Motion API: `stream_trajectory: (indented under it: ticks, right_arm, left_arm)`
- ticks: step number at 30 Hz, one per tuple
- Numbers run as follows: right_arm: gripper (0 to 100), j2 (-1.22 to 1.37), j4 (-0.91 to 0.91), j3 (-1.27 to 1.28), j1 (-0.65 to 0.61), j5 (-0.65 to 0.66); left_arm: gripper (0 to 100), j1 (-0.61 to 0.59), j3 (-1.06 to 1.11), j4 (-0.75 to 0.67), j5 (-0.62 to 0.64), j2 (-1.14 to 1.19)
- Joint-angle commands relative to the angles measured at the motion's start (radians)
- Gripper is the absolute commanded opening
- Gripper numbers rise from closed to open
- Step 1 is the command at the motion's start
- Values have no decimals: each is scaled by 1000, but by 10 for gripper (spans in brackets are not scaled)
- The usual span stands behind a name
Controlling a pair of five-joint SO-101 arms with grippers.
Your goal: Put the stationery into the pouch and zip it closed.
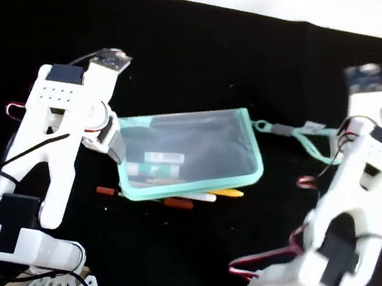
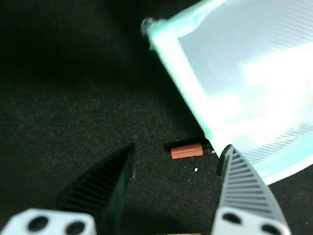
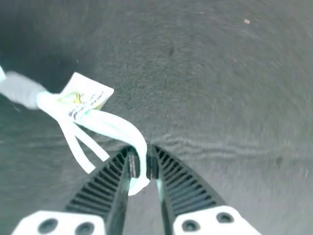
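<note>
On the black table (image 1: 190, 49) the left gripper (image 2: 179, 148) gapes wide, an orange pen (image 2: 186, 151) just ahead beside the pouch (image 2: 244, 73), while the right gripper (image 3: 143, 152) pinches the pouch's strap (image 3: 111, 126).

Bare black table (image 1: 190, 49) beyond pouch (image 1: 198, 144)

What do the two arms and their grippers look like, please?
Both arms, the left arm and the right arm, are white, angular plastic shells with black motor blocks set in, and thin red and black wires looping along them. The left gripper and the right gripper each have two black, ribbed, tapering fingers on white bases with round holes.
</note>
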Motion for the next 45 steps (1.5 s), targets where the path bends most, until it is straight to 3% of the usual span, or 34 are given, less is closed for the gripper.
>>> stream_trajectory:
  ticks: [1, 5, 11, 22, 31, 38, 45]
  right_arm:
    - [7, -171, 61, -45, -8, -141]
    - [7, -317, 119, -45, -24, -262]
    - [7, -530, 189, -47, -111, -324]
    - [7, -805, 206, -137, -280, -433]
    - [7, -722, 298, -444, -486, -431]
    - [7, -533, 323, -697, -562, -431]
    - [8, -338, 325, -977, -697, -385]
  left_arm:
    - [287, 27, -15, -12, 20, -16]
    - [287, 87, -24, -12, 20, -16]
    - [287, 173, -110, -11, 20, -16]
    - [287, 176, -148, -11, 20, -28]
    - [287, 177, -225, -3, 21, -271]
    - [287, 176, -232, -2, 21, -371]
    - [287, 53, -232, -11, 21, -383]
